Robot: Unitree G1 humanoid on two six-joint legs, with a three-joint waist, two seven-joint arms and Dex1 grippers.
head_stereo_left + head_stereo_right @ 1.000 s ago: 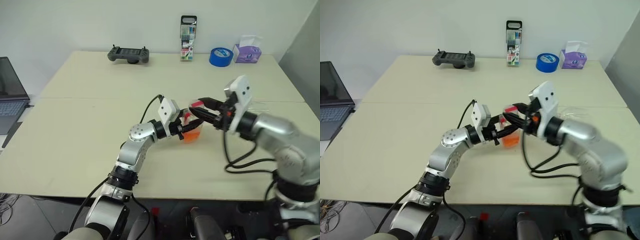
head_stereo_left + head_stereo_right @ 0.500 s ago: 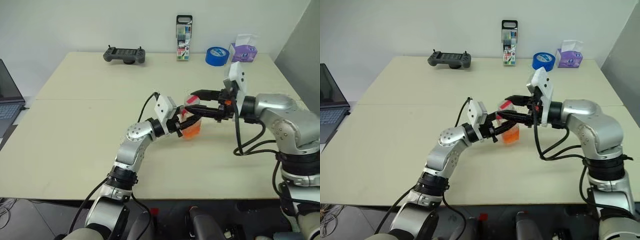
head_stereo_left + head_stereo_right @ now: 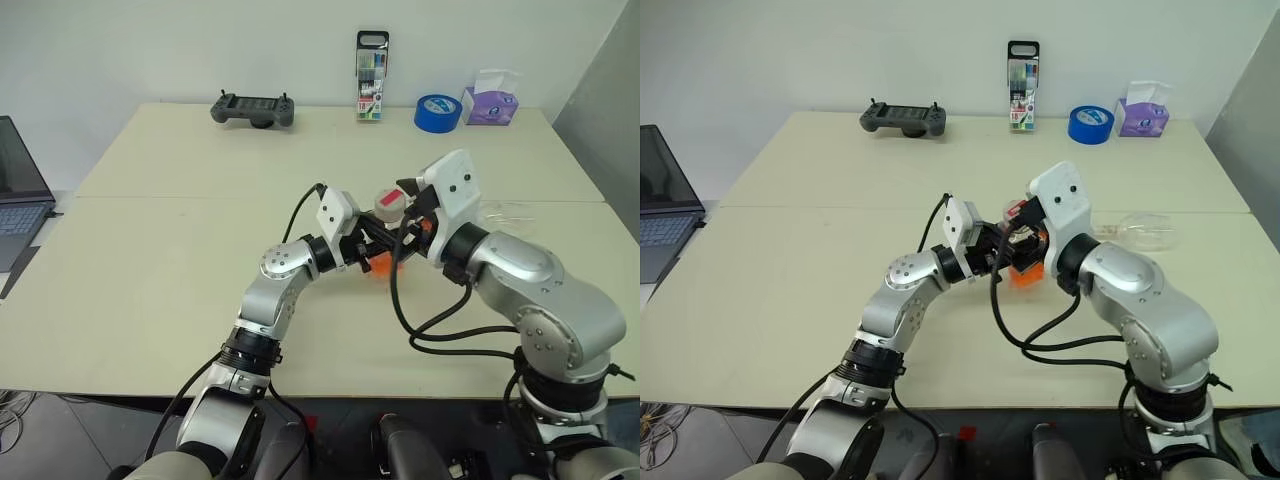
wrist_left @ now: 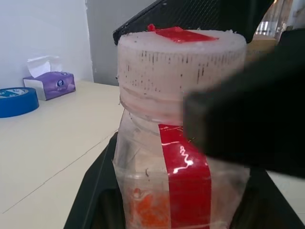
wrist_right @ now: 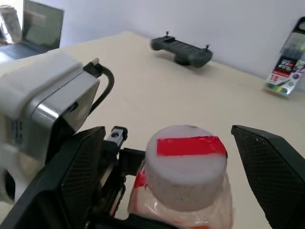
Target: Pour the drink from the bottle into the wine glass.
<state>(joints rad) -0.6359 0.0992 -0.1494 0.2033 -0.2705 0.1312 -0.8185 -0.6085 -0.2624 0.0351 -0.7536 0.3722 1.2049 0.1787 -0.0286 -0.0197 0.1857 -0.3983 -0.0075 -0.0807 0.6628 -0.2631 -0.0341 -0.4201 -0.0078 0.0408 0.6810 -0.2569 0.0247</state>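
Note:
A small clear bottle (image 3: 385,255) stands upright just above the table's middle, with my left gripper (image 3: 368,248) shut on its lower body. Orange drink (image 4: 147,210) fills its bottom, a red label strip (image 4: 183,167) runs down its side, and its whitish cap (image 5: 187,162) carries red tape on top. My right gripper (image 5: 183,164) is open, one finger on each side of the cap without touching it. The wine glass (image 3: 1145,231), clear and seemingly on its side, lies on the table beyond my right forearm.
Along the table's far edge stand a black game controller (image 3: 252,108), a tall case of coloured pens (image 3: 371,62), a blue tape roll (image 3: 438,112) and a purple tissue box (image 3: 490,100). A laptop (image 3: 20,190) sits off the left edge.
My right gripper has spread its fingers wide around the cap, and its wrist has turned a little, still on the right side of the bottle. The left gripper and bottle stayed put.

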